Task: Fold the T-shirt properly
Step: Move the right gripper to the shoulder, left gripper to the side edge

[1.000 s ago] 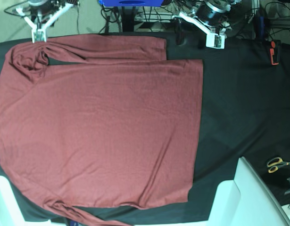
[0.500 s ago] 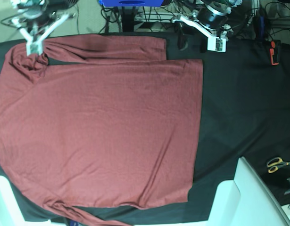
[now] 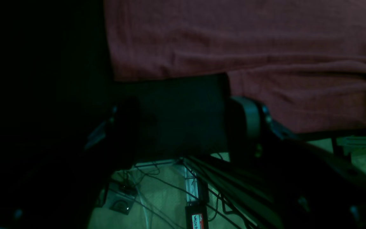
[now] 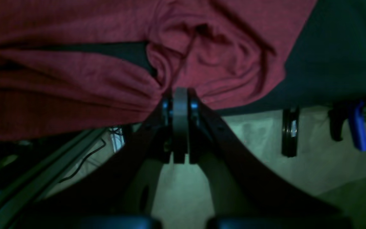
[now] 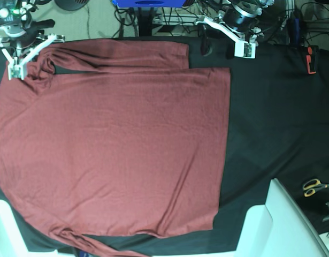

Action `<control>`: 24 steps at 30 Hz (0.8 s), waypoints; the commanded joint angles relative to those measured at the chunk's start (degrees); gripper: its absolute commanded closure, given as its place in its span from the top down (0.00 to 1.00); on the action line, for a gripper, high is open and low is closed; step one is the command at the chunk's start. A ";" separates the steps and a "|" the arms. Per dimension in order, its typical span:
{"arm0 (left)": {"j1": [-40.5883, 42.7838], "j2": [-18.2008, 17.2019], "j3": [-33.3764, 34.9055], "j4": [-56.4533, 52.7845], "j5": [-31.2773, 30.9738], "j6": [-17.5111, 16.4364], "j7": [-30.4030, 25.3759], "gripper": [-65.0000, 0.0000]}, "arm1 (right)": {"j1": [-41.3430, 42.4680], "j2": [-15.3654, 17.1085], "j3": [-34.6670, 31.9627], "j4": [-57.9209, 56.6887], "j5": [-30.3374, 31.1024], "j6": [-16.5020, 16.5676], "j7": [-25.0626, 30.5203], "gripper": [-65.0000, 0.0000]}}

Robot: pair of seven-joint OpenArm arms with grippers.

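the right pincer (image 4: 179, 95) is shut on nothing above a bunch of the t-shirt (image 5: 116, 144) at its far left shoulder; the left pincer (image 5: 244, 49) hangs apart, empty, past the far hem. spread on the black-clothed worktop (image 5: 276, 123), the knit looks light, limp, stretchy; corners and seams likely grip best.

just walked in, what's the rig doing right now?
Two arms are folding a red T-shirt spread flat on a black cloth. The right gripper is shut, empty above bunched fabric at the shoulder corner where a sleeve meets the body. The left gripper hangs open over the black cloth beside the sleeve cuff, holding nothing. No fold has been made.
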State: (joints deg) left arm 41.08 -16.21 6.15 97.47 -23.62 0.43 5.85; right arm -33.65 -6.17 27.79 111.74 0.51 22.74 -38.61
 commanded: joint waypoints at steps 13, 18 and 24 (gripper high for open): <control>0.55 -0.10 0.13 -0.99 0.01 -0.12 -0.88 0.62 | 5.82 3.67 2.93 0.65 0.06 6.49 -15.41 0.01; 0.63 -0.01 0.13 -2.04 -0.08 -0.12 -0.88 0.62 | 7.76 0.59 10.93 1.00 4.10 17.26 -16.29 0.00; 0.99 0.08 0.13 -1.60 0.10 0.06 -0.88 0.63 | 11.10 0.68 26.06 0.65 15.27 17.26 -21.92 0.00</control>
State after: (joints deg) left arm 41.45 -15.88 6.44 94.87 -23.59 0.47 6.07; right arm -22.52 -5.56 53.82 111.53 15.05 39.68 -60.71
